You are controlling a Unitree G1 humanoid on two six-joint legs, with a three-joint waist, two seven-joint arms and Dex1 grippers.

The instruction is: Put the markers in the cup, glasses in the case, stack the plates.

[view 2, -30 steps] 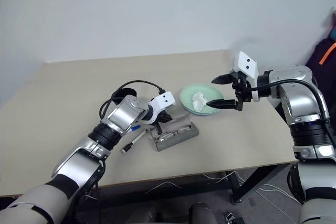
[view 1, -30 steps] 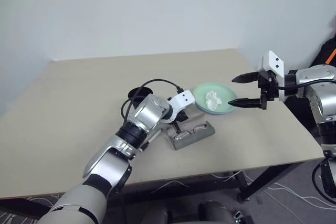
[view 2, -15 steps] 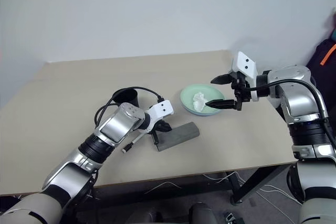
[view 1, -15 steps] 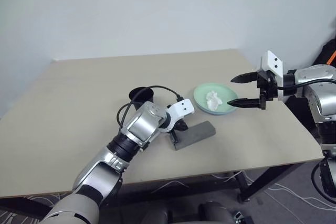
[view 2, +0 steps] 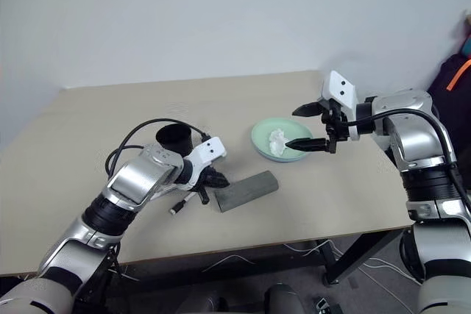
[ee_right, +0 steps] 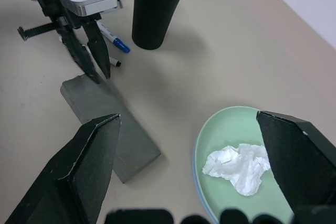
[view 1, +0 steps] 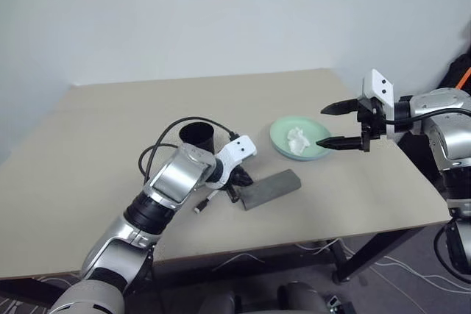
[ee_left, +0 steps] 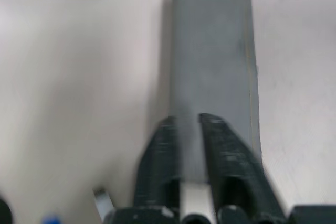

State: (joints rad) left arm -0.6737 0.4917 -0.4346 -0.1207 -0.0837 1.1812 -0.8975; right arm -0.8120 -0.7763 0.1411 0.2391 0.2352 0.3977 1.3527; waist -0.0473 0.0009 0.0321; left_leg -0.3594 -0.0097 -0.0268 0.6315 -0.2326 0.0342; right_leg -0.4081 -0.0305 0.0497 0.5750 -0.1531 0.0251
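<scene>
- Beige tabletop (view 1: 88, 182) carries everything; cables lie on the floor under its near edge.
- Nearest the front edge lies the grey case (view 1: 271, 188), lid down, slanted, with no glasses to be seen on the table.
- Left gripper (ee_right: 96, 67) points down at the case's left end; its two black fingers (ee_left: 223, 150) stand a narrow gap apart with nothing between them, tips just above the lid.
- Beside that end lie the two markers: the black-capped one (view 2: 184, 203) slants toward the front edge, the blue-capped one (ee_right: 113, 39) lies closer to the cup, partly under the gripper's white housing.
- Farther back stands the black cup (view 1: 197, 136), upright, with the arm's black cable looping over it.
- To the right, the mint green plate (view 1: 283, 134) holds a crumpled white tissue (view 1: 298, 140); whether the blue plate lies under it I cannot tell.
- Right gripper (view 1: 335, 125) hangs over the plate's right rim, jaws spread wide and empty.
- Behind is a plain pale wall.
</scene>
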